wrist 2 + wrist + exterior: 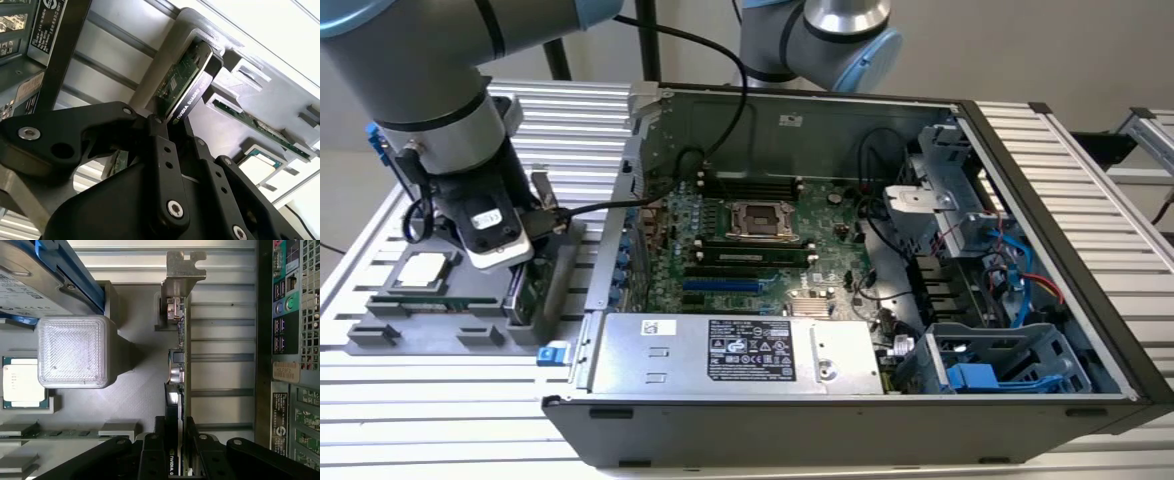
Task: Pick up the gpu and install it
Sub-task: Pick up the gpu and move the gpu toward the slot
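Clamping my gripper (176,447) on the gpu (178,360), a finger against each face, I grip the card where it stands on edge in the grey holder (140,395), near the table's (1067,190) edge beside the open computer case (827,130).

gpu lettering: white print runs along the black cooler edge of the gpu (192,97); I can see it in both wrist views and leave it unread.
power supply label: a broad black-and-white sticker covers the top of the power supply (747,352); its print is too fine for me to make out.
hard drive label: a white label on the hard drive (20,290); not legible.
computer case stickers: a tan tag and a black label on the computer case (282,372); I can't read either.
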Robot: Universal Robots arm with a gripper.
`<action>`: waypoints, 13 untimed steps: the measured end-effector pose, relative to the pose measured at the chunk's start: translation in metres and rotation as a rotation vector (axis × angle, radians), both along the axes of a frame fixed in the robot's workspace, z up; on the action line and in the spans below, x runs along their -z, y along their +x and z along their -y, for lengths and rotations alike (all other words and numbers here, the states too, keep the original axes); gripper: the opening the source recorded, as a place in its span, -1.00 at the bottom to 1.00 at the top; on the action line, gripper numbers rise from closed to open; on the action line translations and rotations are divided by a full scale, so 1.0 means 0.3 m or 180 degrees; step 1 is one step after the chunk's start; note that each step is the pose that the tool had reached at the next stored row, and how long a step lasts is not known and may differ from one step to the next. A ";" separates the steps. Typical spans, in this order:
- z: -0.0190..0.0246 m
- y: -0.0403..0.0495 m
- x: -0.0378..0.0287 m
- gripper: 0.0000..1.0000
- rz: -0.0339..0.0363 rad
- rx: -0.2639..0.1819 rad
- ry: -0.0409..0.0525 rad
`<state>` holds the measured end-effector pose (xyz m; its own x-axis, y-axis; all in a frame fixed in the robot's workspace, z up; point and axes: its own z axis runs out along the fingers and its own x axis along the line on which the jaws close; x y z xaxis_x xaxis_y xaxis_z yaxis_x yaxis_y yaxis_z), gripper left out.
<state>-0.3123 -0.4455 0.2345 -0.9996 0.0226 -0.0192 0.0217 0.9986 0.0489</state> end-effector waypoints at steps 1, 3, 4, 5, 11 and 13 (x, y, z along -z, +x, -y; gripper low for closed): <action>0.000 0.000 -0.003 -1.00 0.0000 0.0000 0.0000; 0.000 0.000 -0.008 -1.00 0.0000 0.0000 0.0000; 0.000 0.000 -0.010 -1.00 0.0000 0.0000 0.0000; 0.000 0.000 -0.013 -1.00 0.0000 0.0000 0.0000; 0.000 0.000 -0.031 -1.00 0.0000 0.0000 0.0000; 0.000 0.000 -0.036 -1.00 0.0000 0.0000 0.0000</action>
<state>-0.3123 -0.4455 0.2453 -0.9996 0.0226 -0.0192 0.0217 0.9986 0.0489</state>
